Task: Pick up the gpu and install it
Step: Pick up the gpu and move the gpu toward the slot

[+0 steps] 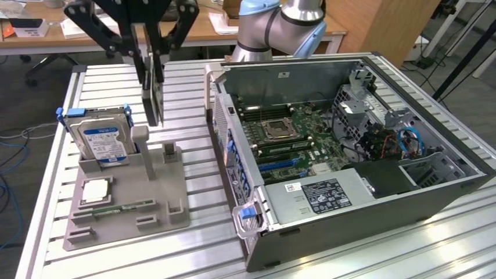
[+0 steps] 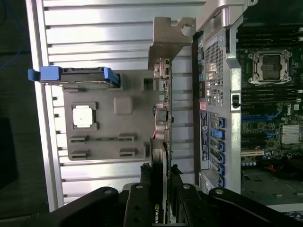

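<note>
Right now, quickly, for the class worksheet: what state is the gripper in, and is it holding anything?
The gripper: jaws shut on the gpu.

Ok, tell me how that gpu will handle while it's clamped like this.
The gpu is probably stiff: it hangs straight below the jaws without sagging. Gripped at one edge, it may twist if bumped. Its thin metal bracket looks easy to snag or bend.

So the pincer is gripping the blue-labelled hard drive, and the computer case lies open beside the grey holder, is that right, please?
Not quite. The pincer is gripping the gpu, not the hard drive, which stands in its slot in the grey holder. The exterior view shows this. The rest holds: the computer case does lie open beside the holder.
</note>
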You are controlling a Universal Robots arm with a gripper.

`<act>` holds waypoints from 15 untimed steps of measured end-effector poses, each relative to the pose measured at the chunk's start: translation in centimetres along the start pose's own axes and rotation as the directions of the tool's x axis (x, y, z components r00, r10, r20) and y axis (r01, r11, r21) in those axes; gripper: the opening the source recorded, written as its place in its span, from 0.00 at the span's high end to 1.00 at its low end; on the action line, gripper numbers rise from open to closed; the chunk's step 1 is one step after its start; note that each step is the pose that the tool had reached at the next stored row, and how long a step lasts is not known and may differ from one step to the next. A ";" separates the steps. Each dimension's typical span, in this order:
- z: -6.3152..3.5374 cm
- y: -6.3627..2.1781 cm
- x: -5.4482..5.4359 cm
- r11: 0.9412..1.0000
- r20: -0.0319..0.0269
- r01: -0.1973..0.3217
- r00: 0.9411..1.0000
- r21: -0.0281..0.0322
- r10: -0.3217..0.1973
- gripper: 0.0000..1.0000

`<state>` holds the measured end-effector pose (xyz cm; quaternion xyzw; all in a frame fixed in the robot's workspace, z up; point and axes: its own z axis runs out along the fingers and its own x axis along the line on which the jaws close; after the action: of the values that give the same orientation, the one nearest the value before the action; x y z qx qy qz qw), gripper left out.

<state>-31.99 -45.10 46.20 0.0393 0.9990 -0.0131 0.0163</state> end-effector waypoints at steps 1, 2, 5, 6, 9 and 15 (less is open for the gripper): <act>-0.35 -0.01 0.0 1.000 0.000 0.000 1.000 0.000 0.000 0.74; -0.68 -0.02 0.0 1.000 0.000 0.000 1.000 0.000 0.000 0.74; -1.56 -0.04 -0.1 1.000 0.000 0.000 1.000 0.000 0.000 0.74; -1.76 -0.04 -0.1 1.000 0.000 0.000 1.000 0.000 0.000 0.74; -1.98 -0.05 -0.1 1.000 0.000 0.000 1.000 0.000 0.000 0.74; -1.98 -0.01 -0.6 1.000 0.000 0.000 1.000 0.000 0.000 0.74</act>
<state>-31.50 -45.09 48.20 0.0393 0.9990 -0.0132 0.0161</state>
